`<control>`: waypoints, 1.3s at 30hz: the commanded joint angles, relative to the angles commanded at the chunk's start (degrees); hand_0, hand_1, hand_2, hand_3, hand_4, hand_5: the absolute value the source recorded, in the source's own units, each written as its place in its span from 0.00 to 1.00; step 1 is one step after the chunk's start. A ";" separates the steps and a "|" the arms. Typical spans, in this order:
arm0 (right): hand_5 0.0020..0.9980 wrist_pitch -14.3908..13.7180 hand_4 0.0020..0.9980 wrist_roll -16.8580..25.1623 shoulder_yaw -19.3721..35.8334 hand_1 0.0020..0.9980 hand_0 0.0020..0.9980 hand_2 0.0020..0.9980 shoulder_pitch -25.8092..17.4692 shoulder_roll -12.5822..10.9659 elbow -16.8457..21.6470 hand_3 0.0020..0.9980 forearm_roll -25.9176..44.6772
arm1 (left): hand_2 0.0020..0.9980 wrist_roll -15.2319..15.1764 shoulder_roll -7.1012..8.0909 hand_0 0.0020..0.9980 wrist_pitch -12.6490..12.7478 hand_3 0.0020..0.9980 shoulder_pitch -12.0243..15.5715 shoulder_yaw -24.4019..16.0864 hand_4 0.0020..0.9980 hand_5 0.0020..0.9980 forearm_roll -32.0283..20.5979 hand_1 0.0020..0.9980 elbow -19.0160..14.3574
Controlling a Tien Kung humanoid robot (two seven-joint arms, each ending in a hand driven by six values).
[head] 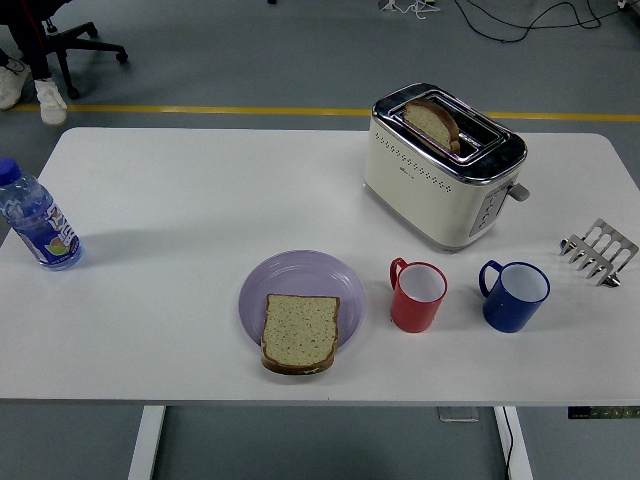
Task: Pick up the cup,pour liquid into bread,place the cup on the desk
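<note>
A red cup (418,296) stands upright on the white table (200,200), just right of a lilac plate (300,280). A blue cup (514,295) stands to the right of the red one. A slice of bread (299,332) lies on the plate's front part, overhanging its near rim. Neither of my hands shows in the head view.
A cream toaster (443,165) with a slice of bread (433,123) in its slot stands behind the cups. A metal toast rack (599,250) sits at the right edge, a water bottle (36,222) at the far left. A person's shoes and an office chair show at the top left.
</note>
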 joint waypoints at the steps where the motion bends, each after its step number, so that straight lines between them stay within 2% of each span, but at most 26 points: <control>1: 0.65 -0.48 0.78 0.17 -0.02 0.43 0.47 0.55 -0.01 -0.04 0.00 0.62 0.29 | 0.68 -0.01 0.01 0.64 0.00 0.57 -0.02 -0.05 0.38 1.00 0.08 0.67 -0.01; 4: 0.65 -3.15 0.78 1.38 -0.67 0.43 0.47 0.55 0.12 -0.30 0.00 0.62 1.96 | 0.68 0.01 0.03 0.64 -0.07 0.57 -0.11 -0.07 0.38 1.00 0.15 0.67 -0.05; 5: 0.59 -3.41 0.75 1.51 -0.74 0.32 0.37 0.47 0.14 -0.32 0.00 0.49 2.16 | 0.68 0.01 0.03 0.64 -0.08 0.57 -0.12 -0.07 0.38 1.00 0.16 0.67 -0.05; 7: 0.59 -5.16 0.75 2.91 -1.36 0.32 0.37 0.47 0.33 -0.11 0.00 0.49 4.26 | 0.68 0.05 -0.02 0.64 -0.09 0.57 -0.20 -0.25 0.38 1.00 0.31 0.67 -0.01; 10: 0.59 -6.16 0.75 4.23 -1.64 0.32 0.37 0.47 0.41 0.09 0.00 0.49 4.97 | 0.68 0.06 -0.02 0.64 -0.11 0.57 -0.25 -0.35 0.38 1.00 0.32 0.67 -0.03; 11: 0.58 -6.39 0.75 4.59 -1.65 0.18 0.27 0.35 0.43 0.10 0.00 0.35 4.97 | 0.68 0.06 0.00 0.64 -0.12 0.57 -0.26 -0.38 0.38 1.00 0.33 0.67 -0.05; 16: 0.58 -6.34 0.75 4.88 -1.88 0.18 0.27 0.35 0.69 0.03 0.00 0.35 5.23 | 0.68 0.09 0.15 0.64 -0.20 0.57 -0.36 -0.66 0.38 1.00 0.47 0.67 -0.04; 17: 0.39 -6.41 0.66 4.75 -1.92 0.14 0.25 0.31 0.71 0.06 0.00 0.37 5.17 | 0.68 0.09 0.16 0.64 -0.20 0.57 -0.36 -0.69 0.38 1.00 0.48 0.67 -0.03; 20: 0.39 -6.61 0.66 3.69 -2.28 0.14 0.25 0.31 0.65 0.46 -0.05 0.37 5.22 | 0.68 0.08 0.18 0.64 -0.19 0.57 -0.40 -1.21 0.38 1.00 0.85 0.67 -0.04; 22: 0.39 -5.27 0.66 1.61 -2.20 0.14 0.25 0.31 0.54 0.56 -0.41 0.37 4.88 | 0.68 0.06 0.21 0.64 -0.18 0.57 -0.34 -1.43 0.38 1.00 0.83 0.67 -0.04; 23: 0.41 -5.13 0.68 1.36 -2.19 0.32 0.40 0.46 0.52 0.57 -0.45 0.47 4.85 | 0.68 0.06 0.21 0.64 -0.18 0.57 -0.34 -1.45 0.38 1.00 0.83 0.67 -0.04; 24: 0.41 -4.34 0.68 0.54 -1.84 0.32 0.40 0.46 0.49 0.49 -0.50 0.47 5.58 | 0.68 0.05 0.20 0.64 -0.17 0.57 -0.34 -1.60 0.38 1.00 0.93 0.67 -0.03; 26: 0.41 -0.90 0.68 -3.73 -0.68 0.32 0.40 0.46 0.50 0.38 -0.65 0.47 9.67 | 0.68 0.04 0.17 0.64 -0.16 0.57 -0.35 -1.79 0.38 1.00 1.09 0.67 -0.03; 28: 0.41 0.80 0.68 -6.01 0.11 0.32 0.40 0.46 0.63 0.38 -0.80 0.47 13.83 | 0.68 0.03 0.14 0.64 -0.16 0.57 -0.33 -1.94 0.38 1.00 1.17 0.67 -0.04; 29: 0.44 1.00 0.70 -6.18 0.43 0.43 0.47 0.55 0.71 0.39 -0.89 0.52 16.07 | 0.68 0.02 0.11 0.64 -0.16 0.57 -0.32 -2.04 0.38 1.00 1.19 0.67 -0.04; 39: 0.44 0.62 0.70 -3.23 4.14 0.45 0.49 0.56 1.64 0.49 -3.53 0.53 38.65 | 0.68 0.04 -0.17 0.64 -0.19 0.57 -0.30 -2.52 0.38 1.00 1.24 0.67 -0.03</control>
